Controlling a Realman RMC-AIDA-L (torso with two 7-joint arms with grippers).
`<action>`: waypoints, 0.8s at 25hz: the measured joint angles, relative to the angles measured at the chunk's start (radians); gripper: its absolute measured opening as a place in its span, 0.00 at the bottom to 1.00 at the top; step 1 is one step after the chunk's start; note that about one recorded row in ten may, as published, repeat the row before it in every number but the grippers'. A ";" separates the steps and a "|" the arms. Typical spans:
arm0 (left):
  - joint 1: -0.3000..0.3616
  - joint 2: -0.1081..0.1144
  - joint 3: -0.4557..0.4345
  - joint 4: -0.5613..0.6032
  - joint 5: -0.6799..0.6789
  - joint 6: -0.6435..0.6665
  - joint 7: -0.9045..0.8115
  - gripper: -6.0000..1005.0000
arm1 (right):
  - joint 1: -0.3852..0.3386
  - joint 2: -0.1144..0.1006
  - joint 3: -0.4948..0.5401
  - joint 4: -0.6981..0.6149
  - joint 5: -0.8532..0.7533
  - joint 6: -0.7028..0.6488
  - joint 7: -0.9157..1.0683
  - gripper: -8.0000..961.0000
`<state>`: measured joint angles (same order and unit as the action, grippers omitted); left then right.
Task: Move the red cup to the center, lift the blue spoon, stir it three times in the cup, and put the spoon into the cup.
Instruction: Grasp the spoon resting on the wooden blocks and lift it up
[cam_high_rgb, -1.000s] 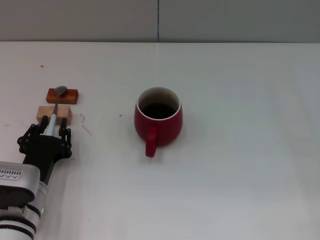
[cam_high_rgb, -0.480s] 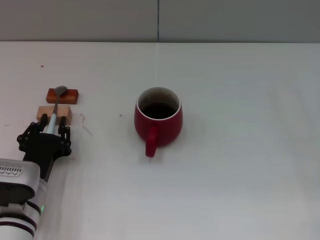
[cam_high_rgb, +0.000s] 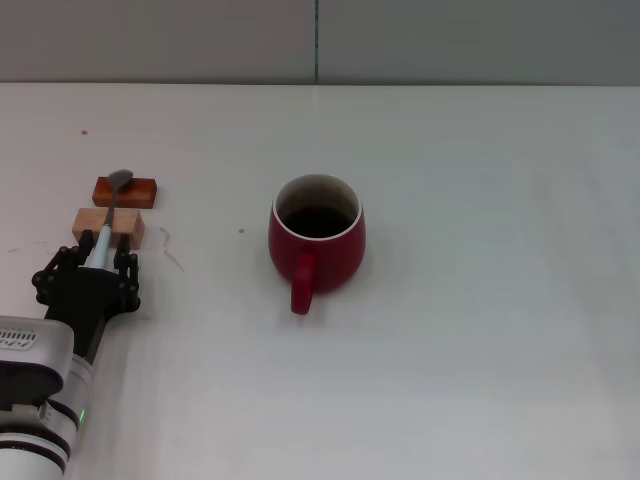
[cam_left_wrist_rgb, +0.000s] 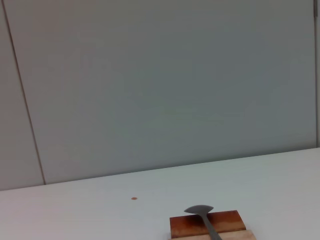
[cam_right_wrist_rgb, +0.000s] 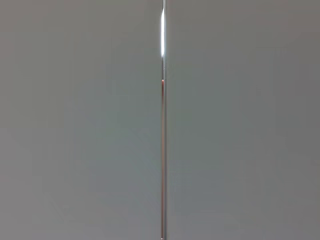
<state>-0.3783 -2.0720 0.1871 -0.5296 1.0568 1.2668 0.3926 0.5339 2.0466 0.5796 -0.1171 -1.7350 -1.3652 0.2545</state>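
Observation:
The red cup (cam_high_rgb: 316, 250) stands upright in the middle of the white table, its handle pointing toward me. The blue spoon (cam_high_rgb: 111, 207) lies at the far left across two wooden blocks, with its grey bowl on the far block. In the left wrist view its bowl and neck (cam_left_wrist_rgb: 202, 214) show low in the picture. My left gripper (cam_high_rgb: 100, 258) is at the near end of the spoon, shut on the pale-blue handle, which runs in between its fingers. The spoon still rests on the blocks. My right gripper is out of view.
An orange-red block (cam_high_rgb: 142, 190) and a tan block (cam_high_rgb: 86, 226) carry the spoon; both also show in the left wrist view, the orange-red block (cam_left_wrist_rgb: 227, 222) and the tan block (cam_left_wrist_rgb: 245, 235). A grey wall stands behind the table. The right wrist view shows only wall.
My left gripper has shifted slightly to the left, and the spoon's handle has shifted slightly with it. The cup has not moved.

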 joint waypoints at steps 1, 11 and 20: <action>0.000 0.000 0.000 0.000 0.000 0.000 0.000 0.38 | 0.000 0.001 0.000 -0.002 0.000 0.000 0.000 0.68; 0.001 0.000 0.000 0.000 0.000 0.006 -0.001 0.38 | 0.001 0.003 0.000 -0.004 0.000 0.003 -0.001 0.68; 0.003 0.000 0.000 -0.005 0.002 0.012 -0.001 0.38 | 0.001 0.004 0.000 -0.004 0.000 0.006 -0.001 0.68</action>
<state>-0.3758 -2.0723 0.1871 -0.5351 1.0588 1.2784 0.3912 0.5352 2.0508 0.5798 -0.1211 -1.7348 -1.3594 0.2530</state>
